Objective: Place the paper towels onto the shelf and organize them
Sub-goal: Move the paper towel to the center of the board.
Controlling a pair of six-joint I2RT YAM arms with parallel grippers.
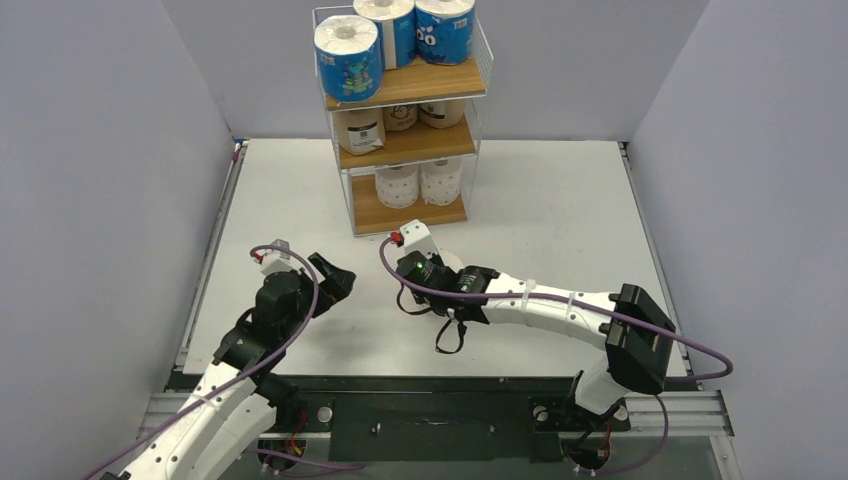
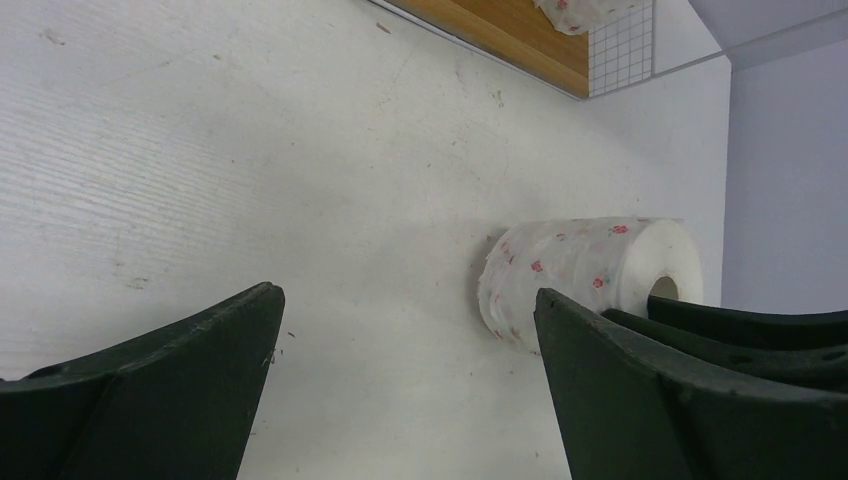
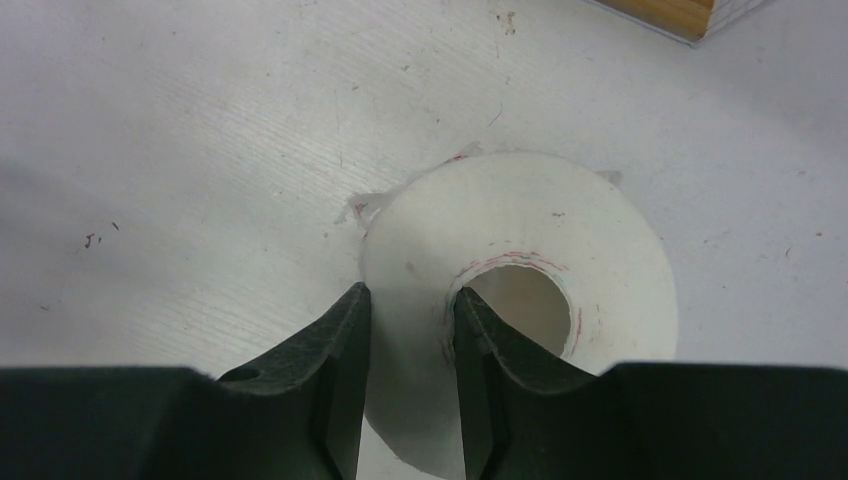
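Pinching the wall of a white roll [image 3: 600, 230], the right hand [image 3: 408, 300] is nearly closed, one finger inside the core [image 3: 525, 305] and the other outside. The roll is upright about mid-desk, its open end toward that hand; whether it has left the desk [image 1: 560, 200] I cannot tell. The left hand [image 2: 405, 292] hangs wide open with nothing in it, nearer the left edge, and the roll sits just beyond its right finger.

The shelf [image 1: 420, 88] stands at the middle of the far edge. Three blue rolls [image 1: 347, 55] fill its top board, tan rolls [image 1: 361, 130] fill the middle one, and two white rolls [image 1: 420, 183] sit on the bottom.

The step looks to be carrying this roll to the bottom board. A one-wall pinch is weak, and soft paper may crush or pivot. So lift slowly, let the roll hang steady, and keep it low enough to pass under the middle board. Bare wood shows in front of the two white ones; aim there. Release only once it rests flat, then back straight out so the inner finger does not drag it.
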